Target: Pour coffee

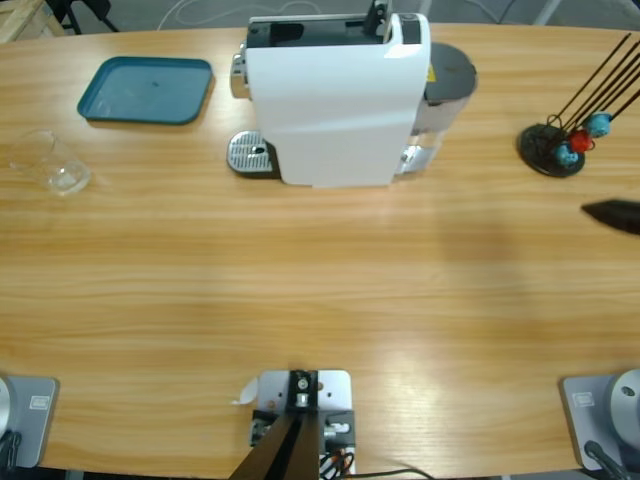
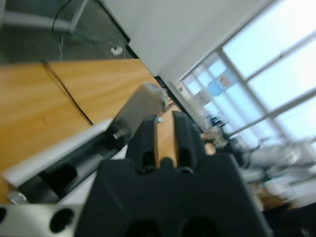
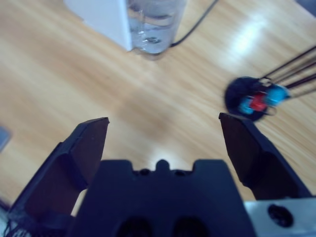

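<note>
Pale wood bench [image 1: 320, 300], long and mostly bare across the near half. At the far middle, a white coffee machine [image 1: 335, 100], with a round metal drip plate [image 1: 250, 155] at its left foot and a grey-lidded water tank [image 1: 450, 75] at its right side. To the left of the machine and apart from it, a teal tray [image 1: 147, 90], flat on the wood. Nearer the left edge, below the tray and not touching it, a clear glass [image 1: 55, 165]. Of the coffee, nothing certain: glass clear to the eye from above, too small to tell whether any dark layer sits at its base. At the far right, a round black stand [image 1: 552, 150] with thin black rods slanting up and away, blue and red capsules at its foot.

Right end effector [image 3: 163, 128] spread wide, nothing between the jaws, above bare wood. Ahead of it in the right wrist view, the clear tank and a white corner of the machine, a dark cable [image 3: 197, 24] trailing beside them, the capsule stand off to the right. In the high view, only a black tip poking in at the right edge, below the stand.

Left end effector [image 2: 164, 128] narrowed to a slim gap, holding nothing, tilted up toward windows and a white wall, with a strip of bench on the left side of that view.
</note>
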Controlling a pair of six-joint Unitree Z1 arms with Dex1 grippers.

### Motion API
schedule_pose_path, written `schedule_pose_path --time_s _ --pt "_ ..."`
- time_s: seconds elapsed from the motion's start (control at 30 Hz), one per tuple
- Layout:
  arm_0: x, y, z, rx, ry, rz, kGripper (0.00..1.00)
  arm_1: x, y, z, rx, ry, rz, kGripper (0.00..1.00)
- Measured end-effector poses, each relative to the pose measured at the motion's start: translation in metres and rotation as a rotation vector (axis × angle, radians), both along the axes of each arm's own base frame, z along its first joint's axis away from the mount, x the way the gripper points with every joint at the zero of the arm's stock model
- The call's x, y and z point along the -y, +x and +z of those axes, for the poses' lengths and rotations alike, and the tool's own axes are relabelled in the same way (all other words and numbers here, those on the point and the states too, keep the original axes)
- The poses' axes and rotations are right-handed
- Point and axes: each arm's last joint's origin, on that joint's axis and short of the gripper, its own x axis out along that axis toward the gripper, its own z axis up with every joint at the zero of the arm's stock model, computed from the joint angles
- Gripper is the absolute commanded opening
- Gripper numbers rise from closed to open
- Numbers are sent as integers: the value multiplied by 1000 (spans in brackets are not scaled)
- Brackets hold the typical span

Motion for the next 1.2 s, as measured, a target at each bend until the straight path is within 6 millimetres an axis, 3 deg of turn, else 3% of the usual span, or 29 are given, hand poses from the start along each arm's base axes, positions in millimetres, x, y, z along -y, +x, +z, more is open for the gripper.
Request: schedule_pose_path --time_s 0.1,0.17,0.3,0.4,0.53,0.7,0.9,1.0,1.07,1.2 --pt "-8 -15 -8 254 120 -55 965 9 9 0 21 35 -218 938" --pt "-22 -30 -26 308 257 -50 966 11 19 -5 29 65 -336 887" --pt "-55 -65 -51 377 629 -40 968 14 42 -29 35 83 -504 862" --pt "-78 -89 -67 444 790 -42 968 18 50 -51 55 110 -562 862" --pt "-103 -110 -81 478 800 -24 970 19 54 -71 70 143 -559 845" --pt "-107 -114 -93 467 765 2 968 29 72 -95 89 166 -627 844" --pt "-106 -112 -96 457 752 25 968 39 96 -114 69 178 -628 614" --pt "-105 -111 -94 458 733 37 968 43 99 -116 88 184 -634 595" --pt "-104 -111 -93 462 723 44 968 45 100 -119 96 186 -642 479" --pt "-104 -110 -93 459 716 48 968 49 101 -120 122 193 -653 476"
